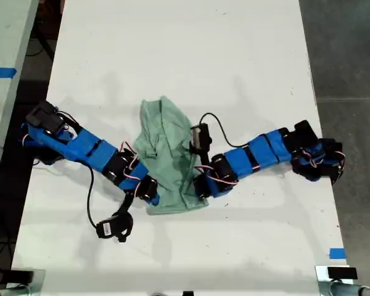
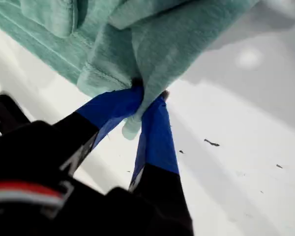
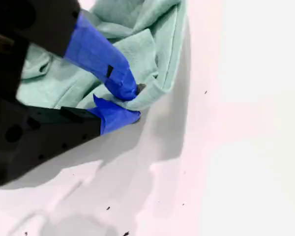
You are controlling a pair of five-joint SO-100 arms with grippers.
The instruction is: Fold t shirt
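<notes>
Both grippers pinch cloth: my first gripper (image 2: 150,98) has its blue-taped jaws pressed together on a hemmed edge of the t shirt (image 1: 166,157), my second gripper (image 3: 135,102) clamps a folded corner. The shirt lies bunched between the two arms on the white table (image 1: 234,55), long axis running away from the jaws toward the far table end. Soft, wrinkled mint knit, limp, stitched hems. Neither arm looks nearer.

White desk (image 1: 185,55) seen in exterior view. Crumpled mint-green t shirt (image 1: 166,154) laid near desk centre. Blue arms held above desk at either side of t shirt. Blue tape (image 1: 337,253) stuck near desk corner, exterior view's lower right.
</notes>
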